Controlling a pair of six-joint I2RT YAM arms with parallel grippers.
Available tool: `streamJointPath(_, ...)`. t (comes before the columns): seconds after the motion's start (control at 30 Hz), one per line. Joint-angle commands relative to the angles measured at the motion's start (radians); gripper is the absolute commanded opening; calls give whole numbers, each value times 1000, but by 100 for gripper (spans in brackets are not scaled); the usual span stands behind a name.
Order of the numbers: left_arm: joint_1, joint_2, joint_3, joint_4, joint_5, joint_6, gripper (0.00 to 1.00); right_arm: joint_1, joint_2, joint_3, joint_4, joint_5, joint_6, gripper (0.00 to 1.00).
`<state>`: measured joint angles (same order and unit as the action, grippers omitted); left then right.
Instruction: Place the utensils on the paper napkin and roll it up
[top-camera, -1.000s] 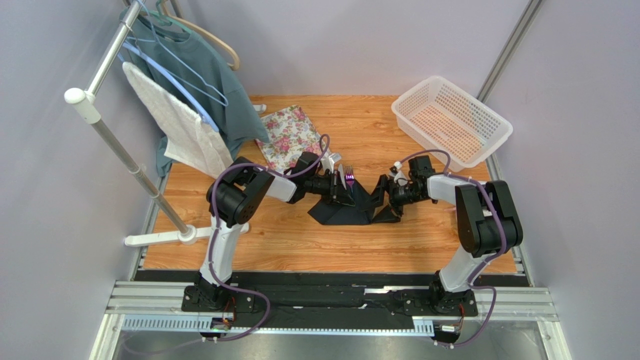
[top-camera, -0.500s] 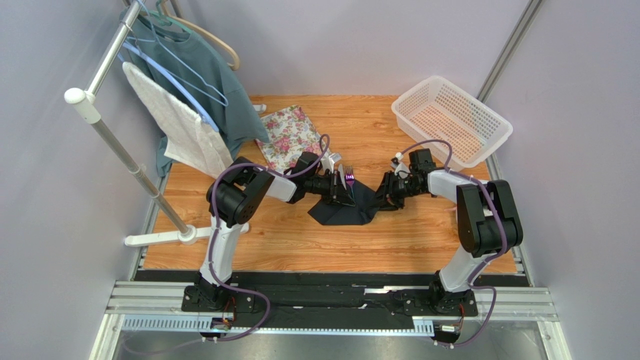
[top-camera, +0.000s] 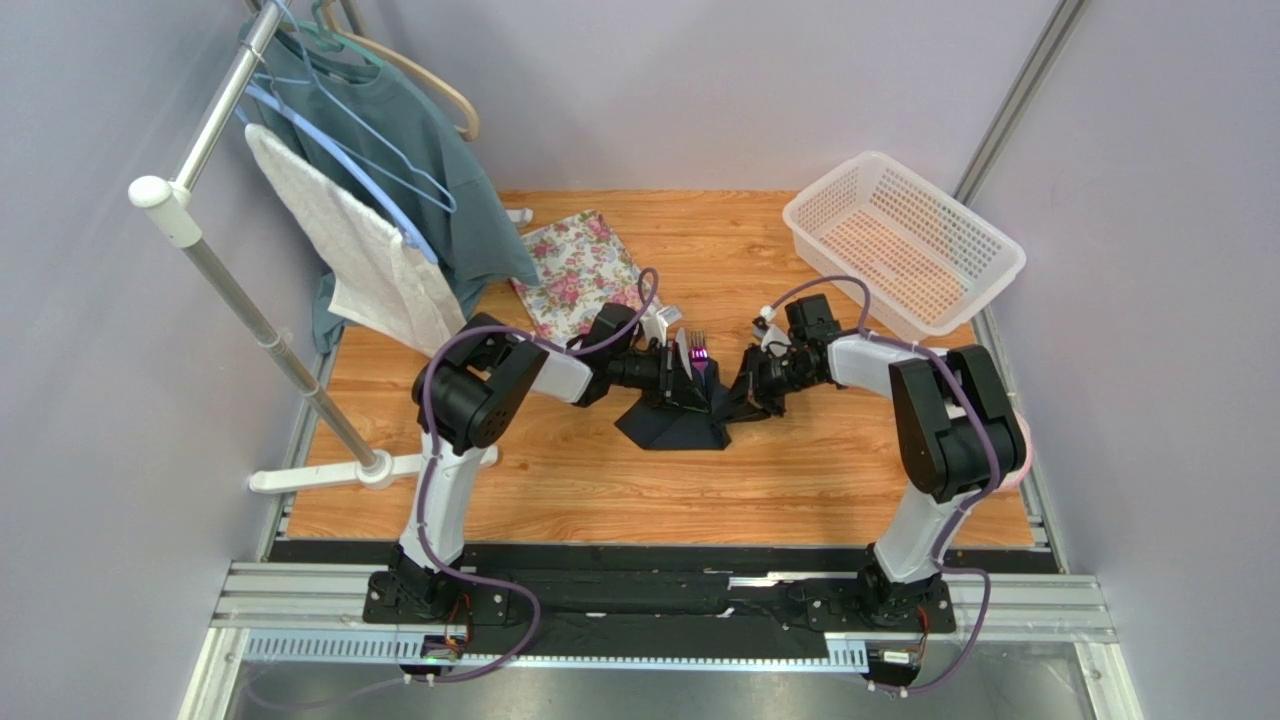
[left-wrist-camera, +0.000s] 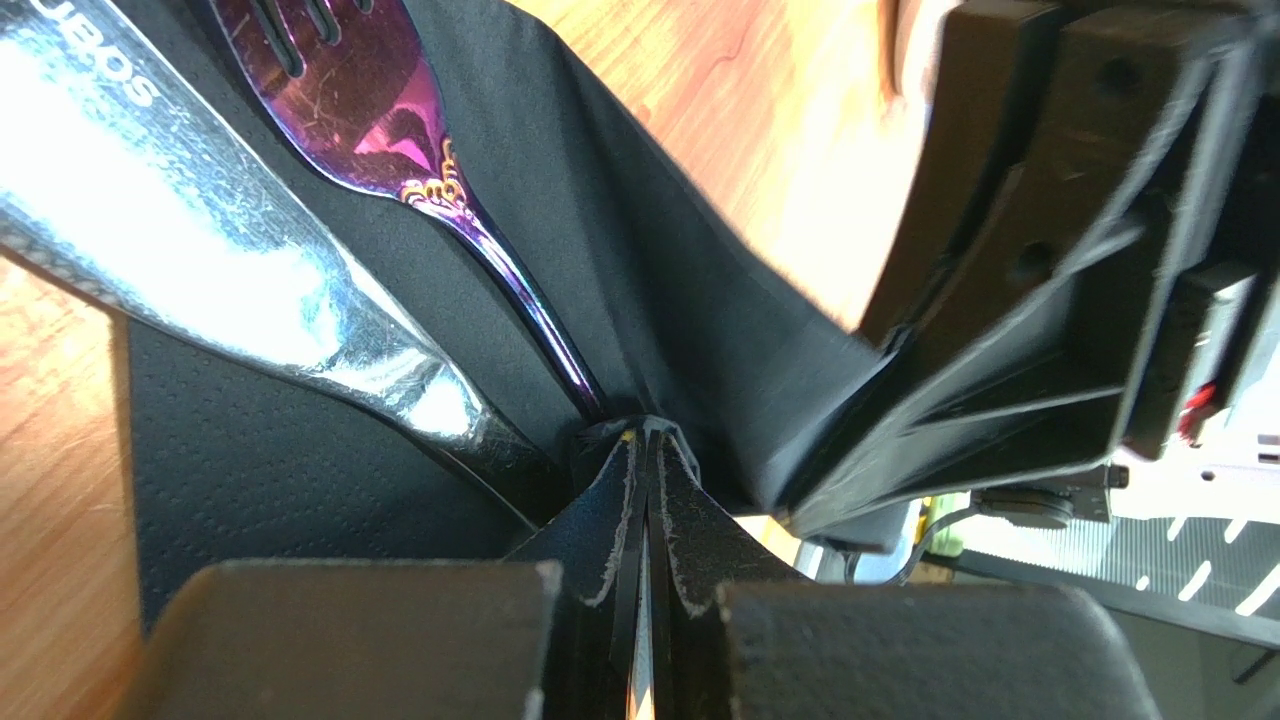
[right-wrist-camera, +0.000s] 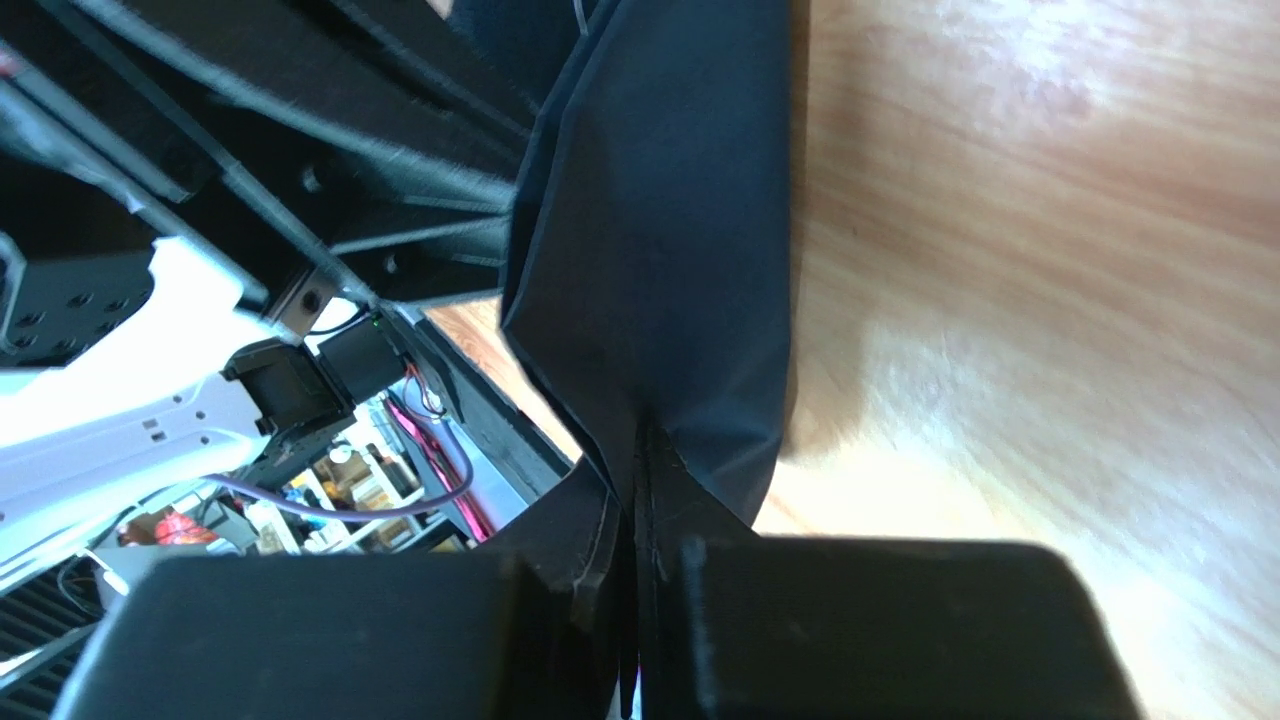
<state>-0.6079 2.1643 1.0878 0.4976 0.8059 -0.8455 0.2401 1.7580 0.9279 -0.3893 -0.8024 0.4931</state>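
Observation:
The black paper napkin (top-camera: 673, 428) lies crumpled mid-table between both grippers. On it rest the utensils: a purple fork (left-wrist-camera: 376, 135) and beside it a shiny pale knife (left-wrist-camera: 196, 255). The fork's tines (top-camera: 699, 357) stick out past the napkin in the top view. My left gripper (left-wrist-camera: 649, 443) is shut, its tips pressed where the fork's handle disappears into a napkin fold; it pinches the napkin. My right gripper (right-wrist-camera: 643, 450) is shut on the napkin's right flap (right-wrist-camera: 676, 225), lifted over toward the left gripper (top-camera: 688, 387). The two grippers nearly touch.
A pink-flowered cloth (top-camera: 576, 270) lies behind the left arm. A white perforated basket (top-camera: 902, 240) stands at the back right corner. A clothes rack (top-camera: 256, 315) with a grey-green shirt (top-camera: 406, 135) and a white towel (top-camera: 361, 240) borders the left side.
My right gripper has shut on the napkin's right edge and moved left, drawing the flap up and over toward the utensils. The left gripper has stayed put.

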Motion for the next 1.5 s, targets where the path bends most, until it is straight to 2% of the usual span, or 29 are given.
streamJointPath(0.0, 19, -1, 4, -11, -13, 13, 3, 7, 47, 38, 30, 32, 36, 3)
streamJointPath(0.33, 20, -122, -12, 21, 47, -9, 8, 8, 95, 46, 33, 77, 55, 0)
streamJointPath(0.63, 42, -215, -127, -125, 62, 71, 9, 10, 55, 49, 27, 77, 62, 0)
streamJointPath(0.87, 42, -190, -120, -232, 33, 152, 9, 25, 41, 57, 12, 81, 65, 0)
streamJointPath(1.07, 42, -147, -88, -244, 9, 158, 0, 37, 35, 52, 7, 81, 65, 0)
streamJointPath(1.47, 42, -87, -37, -261, -7, 148, 0, 77, -3, 75, -16, 86, 62, 0)
